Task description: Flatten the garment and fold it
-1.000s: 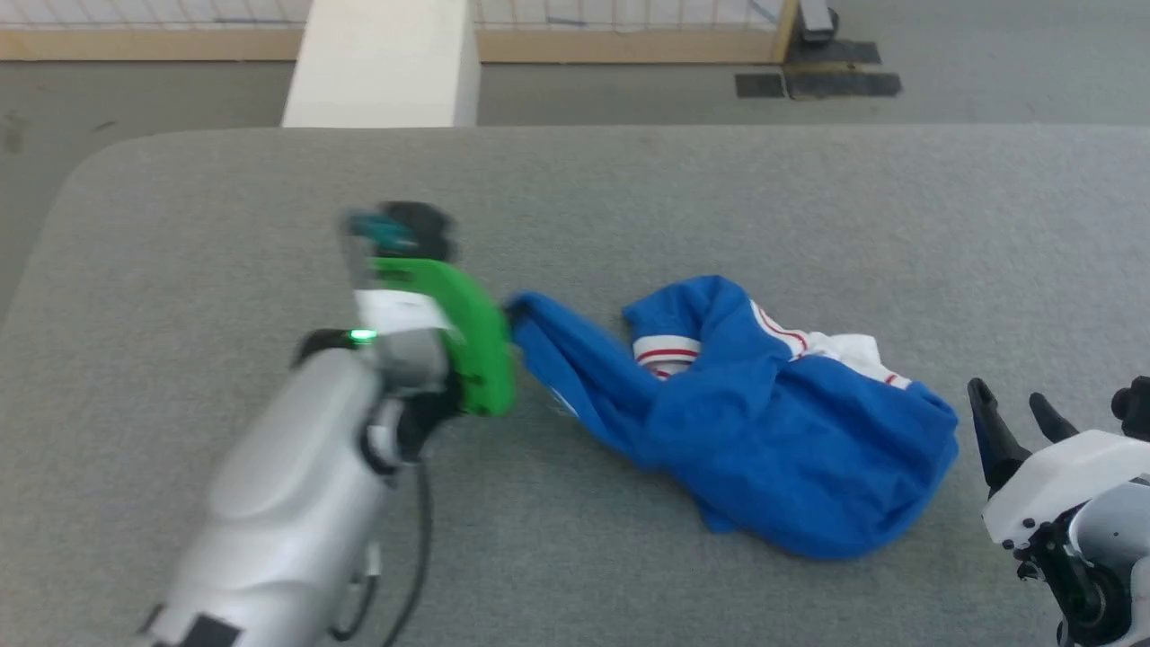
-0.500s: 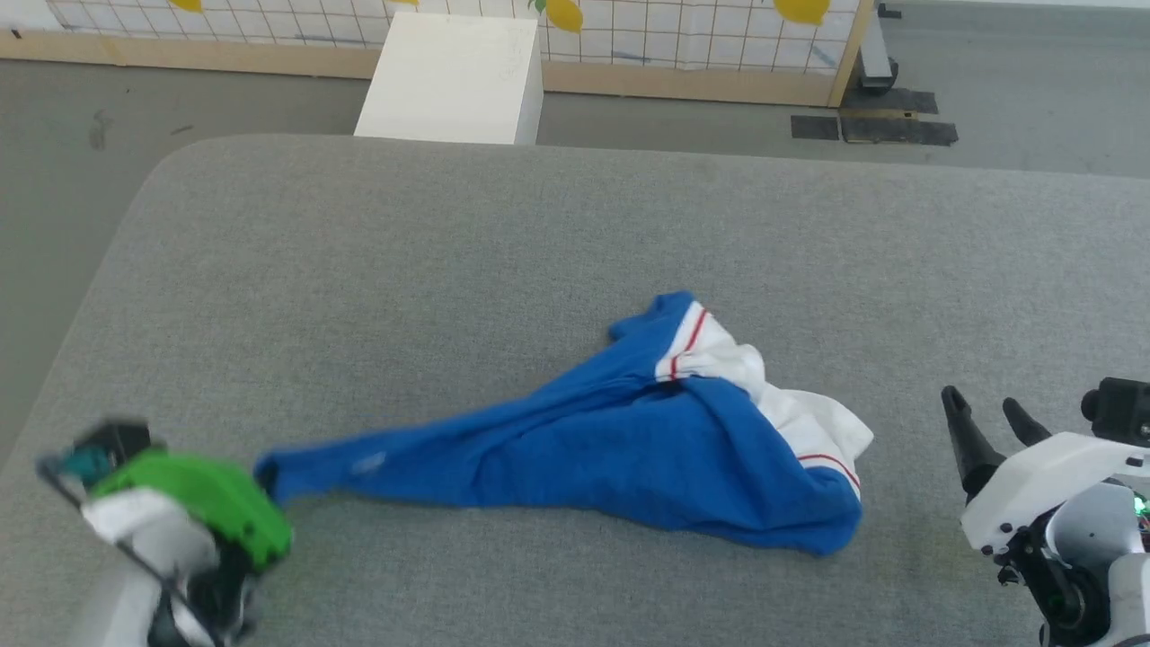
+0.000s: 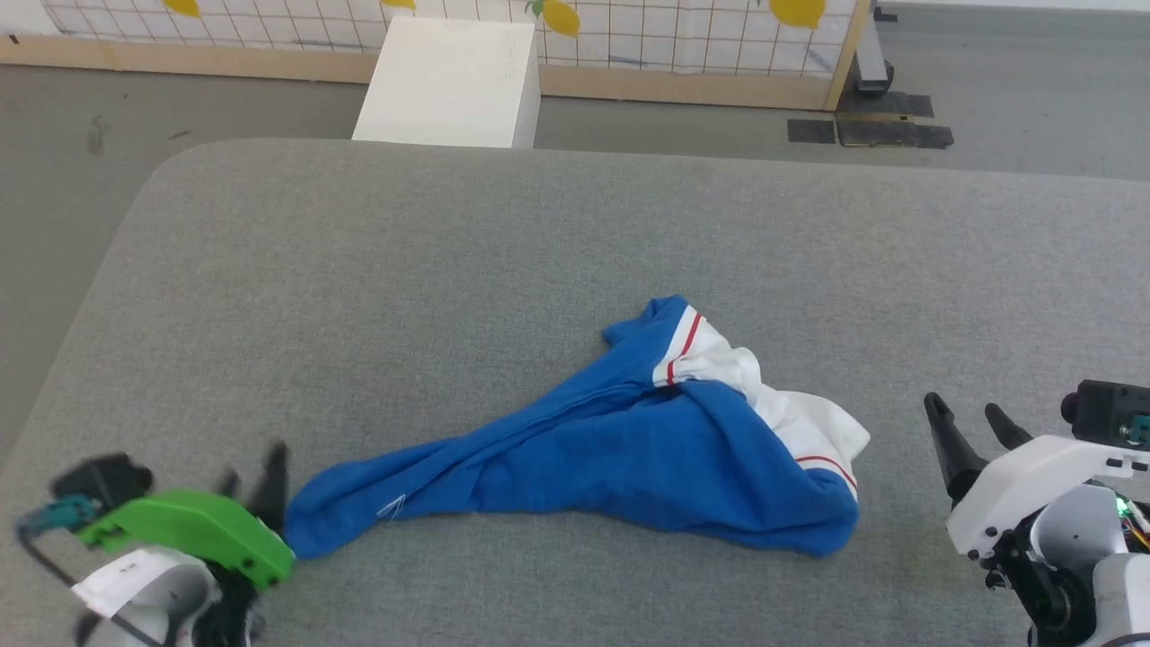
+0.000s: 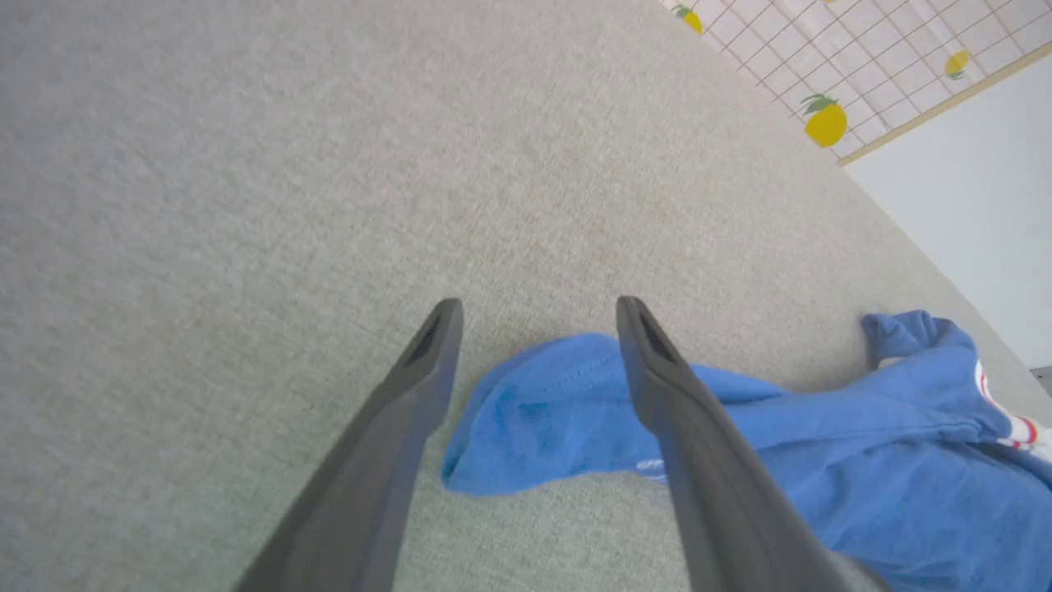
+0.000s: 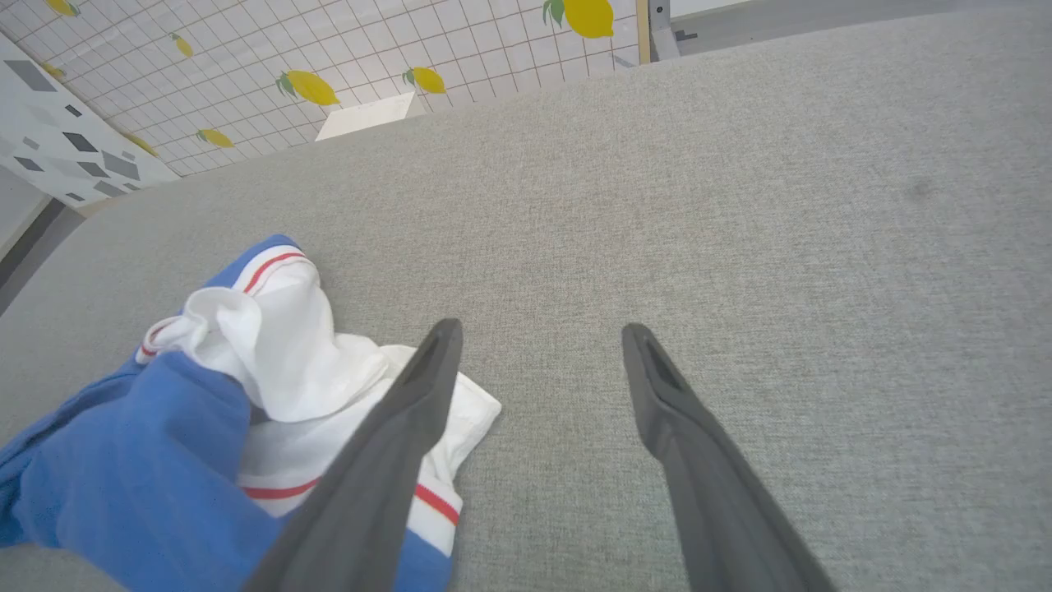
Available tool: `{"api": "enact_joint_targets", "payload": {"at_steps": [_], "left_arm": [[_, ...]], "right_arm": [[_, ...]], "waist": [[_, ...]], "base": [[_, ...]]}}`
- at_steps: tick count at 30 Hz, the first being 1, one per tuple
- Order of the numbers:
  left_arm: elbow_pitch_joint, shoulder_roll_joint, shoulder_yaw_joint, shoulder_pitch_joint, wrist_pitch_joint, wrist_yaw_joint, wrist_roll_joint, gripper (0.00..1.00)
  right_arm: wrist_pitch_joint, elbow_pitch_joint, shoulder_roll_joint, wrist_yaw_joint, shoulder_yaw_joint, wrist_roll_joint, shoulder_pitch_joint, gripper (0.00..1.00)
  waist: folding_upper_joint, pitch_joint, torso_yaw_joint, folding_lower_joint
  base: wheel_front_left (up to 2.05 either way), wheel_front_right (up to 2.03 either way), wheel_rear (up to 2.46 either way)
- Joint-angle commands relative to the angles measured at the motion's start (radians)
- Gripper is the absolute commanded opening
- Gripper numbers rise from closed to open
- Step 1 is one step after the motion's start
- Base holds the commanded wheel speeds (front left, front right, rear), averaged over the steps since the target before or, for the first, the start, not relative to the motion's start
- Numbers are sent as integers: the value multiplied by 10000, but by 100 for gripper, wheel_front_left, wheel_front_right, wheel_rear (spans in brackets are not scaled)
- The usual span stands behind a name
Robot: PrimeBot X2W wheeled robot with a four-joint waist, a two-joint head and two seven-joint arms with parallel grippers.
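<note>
Left gripper [image 4: 538, 304]: I read it wide open, holding nothing.
Garment [image 3: 629, 449]: bunched on bench [image 3: 539, 225], blue end between left gripper's fingers.
Right gripper [image 5: 538, 329]: wide open, empty; white sleeve just beside it.

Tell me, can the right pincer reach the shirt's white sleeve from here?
Probably yes. The right pincer is open and apart from the shirt. The white sleeve is the part nearest it, with bare table between them and nothing lying on top.
</note>
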Motion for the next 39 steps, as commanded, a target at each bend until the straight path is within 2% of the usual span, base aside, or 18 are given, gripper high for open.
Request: {"api": "enact_joint_targets", "payload": {"at_steps": [1,6,10,16,23,27,38,39], "left_arm": [[-193,143,120,-254,-609,-189,378,100],[-590,324,26,-172,-3057,-677,1936,100],[-577,106,-255,48,-3880,-853,2627,100],[-561,-142,-402,33,-4139,-1018,3256,100],[-681,-271,-403,-326,-4190,-1139,3660,100],[-740,-369,-428,-592,-4199,-1244,3769,100],[-528,-627,-491,-1063,-4210,-1457,4005,100],[-502,-640,-480,-1070,-4210,-1472,4021,100]], "right_arm": [[20,9,3,-11,55,-78,92,100],[81,19,3,-11,181,-64,211,100],[363,-2,3,-11,265,-266,303,100],[1647,-133,-399,-11,1049,-723,-333,100],[4490,103,-1258,-11,2530,-1176,-1930,100],[5707,361,-1630,-11,3489,-1098,-2628,100],[7098,1064,-2388,-11,5379,-631,-3116,100],[7159,1083,-2417,-11,5453,-528,-3139,45]], "waist": [[0,-43,-21,0],[0,-144,-91,0],[0,-133,-84,0],[0,158,-36,0],[0,749,129,0],[0,1112,277,0],[0,1740,554,0],[0,1735,539,0]], "base": [[0,0,0],[0,0,0],[0,0,0],[0,0,0],[0,0,0],[0,0,0],[0,0,0],[0,0,0]]}}
